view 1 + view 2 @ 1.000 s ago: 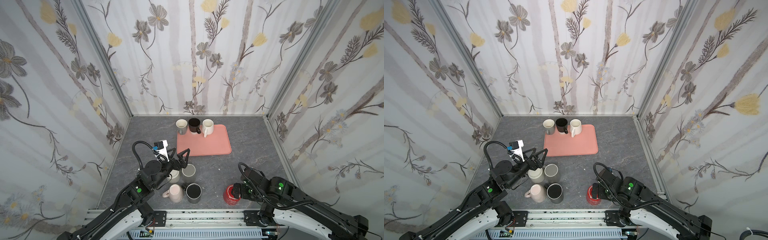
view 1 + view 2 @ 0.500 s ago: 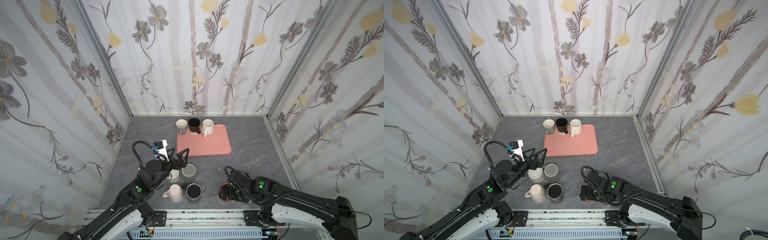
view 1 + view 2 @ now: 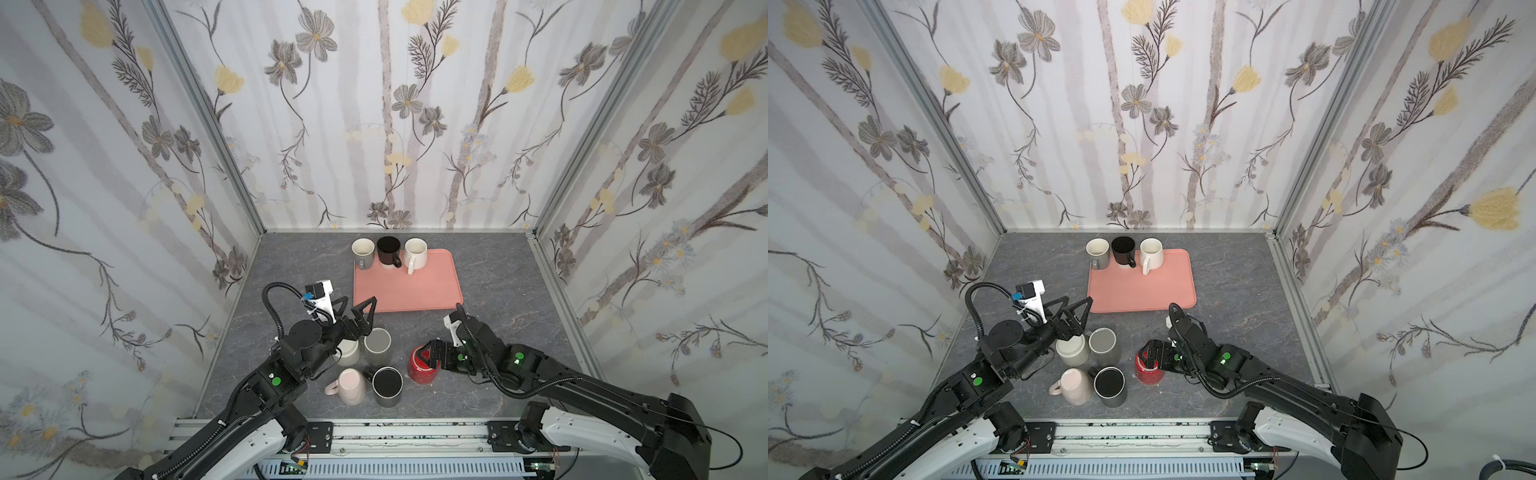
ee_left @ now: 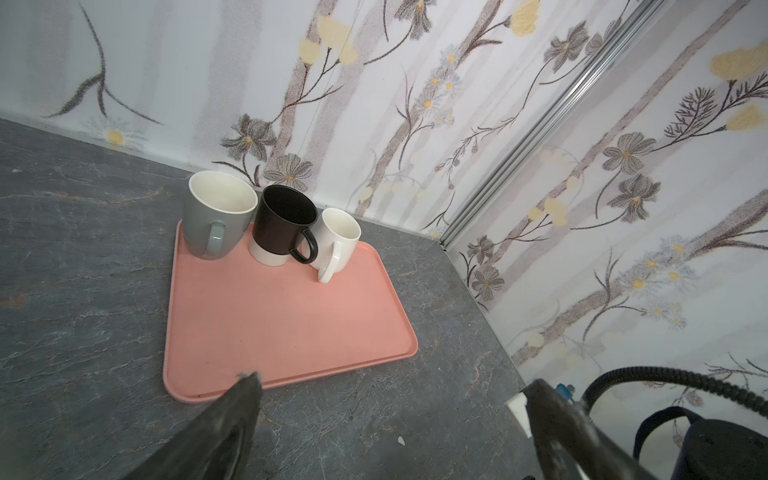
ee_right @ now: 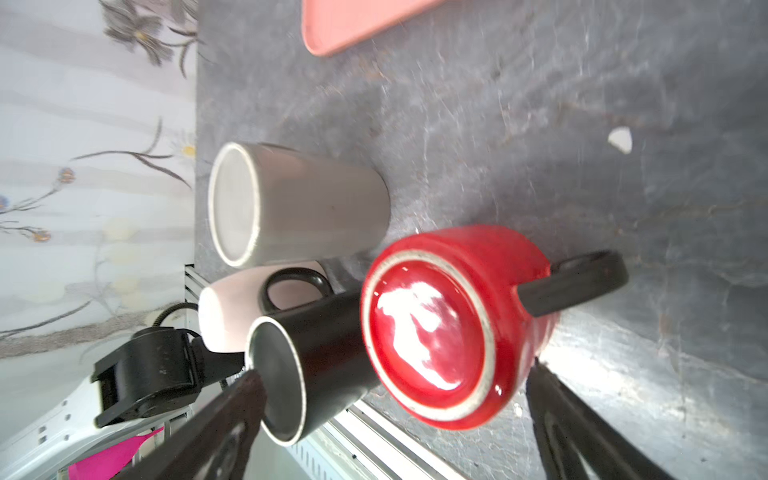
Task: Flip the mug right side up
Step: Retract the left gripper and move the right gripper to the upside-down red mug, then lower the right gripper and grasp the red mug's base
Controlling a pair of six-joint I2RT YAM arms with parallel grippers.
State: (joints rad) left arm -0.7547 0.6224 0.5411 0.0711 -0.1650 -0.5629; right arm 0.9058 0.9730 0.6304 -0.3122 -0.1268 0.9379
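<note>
The mug is the red mug (image 3: 419,373) (image 3: 1148,375) with a black handle. It stands upside down on the grey tabletop, its glossy base (image 5: 432,332) facing the right wrist camera. My right gripper (image 3: 429,356) (image 3: 1152,355) (image 5: 395,374) is open and straddles it; one finger is close to the mug's side and the other is well clear. My left gripper (image 3: 359,300) (image 3: 1077,299) (image 4: 395,380) hangs open and empty above the cluster of mugs, near the tray's front corner.
Just left of the red mug stand a black mug (image 3: 387,384), a pink mug (image 3: 351,384), a grey mug (image 3: 377,345) and a cream mug (image 3: 348,352), all upside down. A pink tray (image 3: 409,291) behind carries three upright mugs (image 3: 388,251). Walls enclose three sides.
My right arm has swung left, and the red mug now sits further left and farther back, close to the black mug. The left arm has not moved.
</note>
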